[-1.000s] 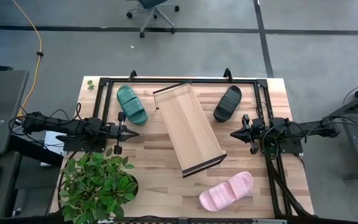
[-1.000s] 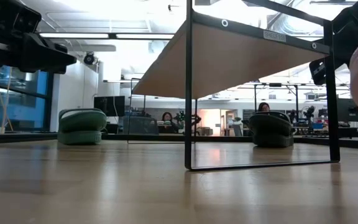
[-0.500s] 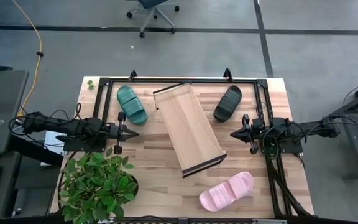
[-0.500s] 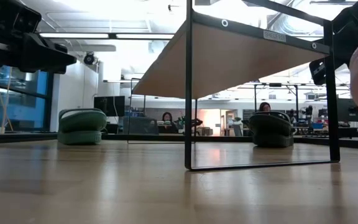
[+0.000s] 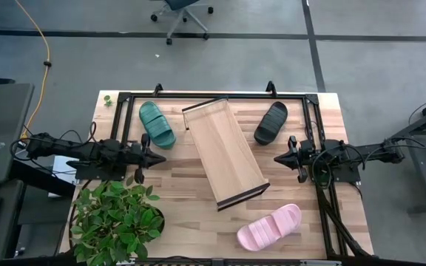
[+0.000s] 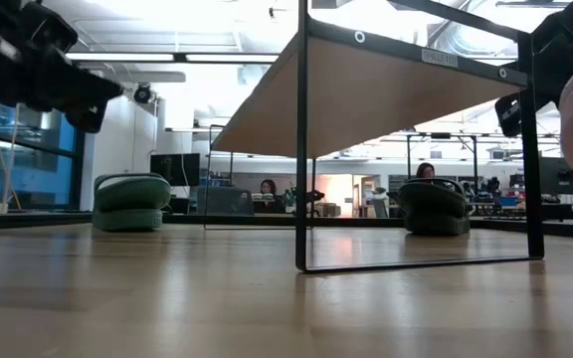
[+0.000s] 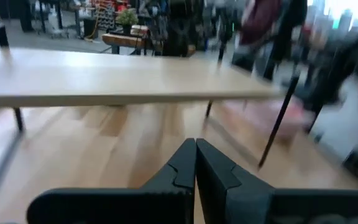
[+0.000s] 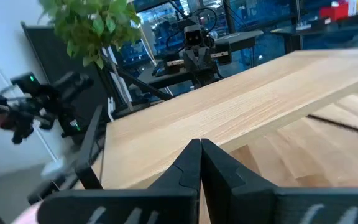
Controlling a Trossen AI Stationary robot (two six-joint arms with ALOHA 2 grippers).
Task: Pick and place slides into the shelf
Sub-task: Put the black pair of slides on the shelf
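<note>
The shelf [image 5: 225,153] stands slantwise in the middle of the table on its black end rails. A dark green slide [image 5: 157,123] lies sole-down at its far left, a black slide [image 5: 271,123] at its far right, and a pale pink slide [image 5: 269,227] near the table's front right. My left gripper [image 5: 163,158] is shut and held level at the left of the shelf, holding nothing [image 7: 196,144]. My right gripper [image 5: 276,158] is shut and level at the shelf's right, also holding nothing [image 8: 200,144].
A potted green plant [image 5: 117,222] stands at the near left corner. A black metal frame [image 5: 213,96] runs along the table's far edge and down both sides. Bare tabletop lies in front of the shelf [image 5: 191,214].
My left gripper has rolled about its own pointing line while staying in place; in the low view its body now sits tilted. Nothing else has moved.
</note>
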